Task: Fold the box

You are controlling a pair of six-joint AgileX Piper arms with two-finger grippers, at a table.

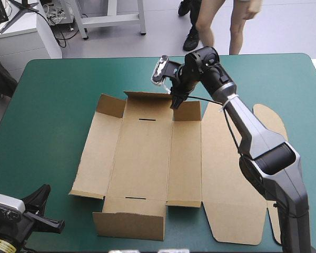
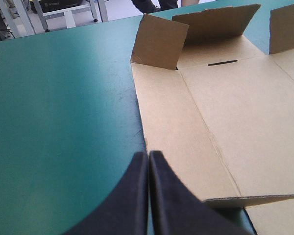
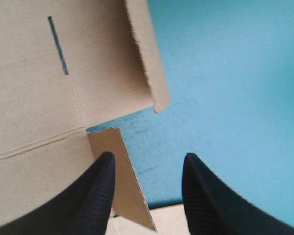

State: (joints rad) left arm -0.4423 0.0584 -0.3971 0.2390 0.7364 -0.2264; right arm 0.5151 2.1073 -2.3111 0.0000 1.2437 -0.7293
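The brown box [image 1: 142, 158] lies open in the middle of the teal-green cover. Its far wall [image 1: 147, 100] and near wall [image 1: 129, 219] stand raised, and its lid [image 1: 226, 174] lies flat to the right. My right gripper [image 1: 176, 103] hangs over the far edge, at the upright corner flap [image 1: 187, 110]. In the right wrist view this gripper [image 3: 148, 159] is open, with a small flap [image 3: 120, 171] just inside one finger. My left gripper [image 1: 45, 211] sits off the box's near left corner. In its own view the left gripper [image 2: 148, 155] is shut, its tip at the box's left edge [image 2: 139, 122].
Bare teal-green cover [image 1: 47, 116] stretches left of the box up to the table's far edge. The lid's rounded tuck flap [image 1: 268, 121] reaches toward the right edge, under the right arm.
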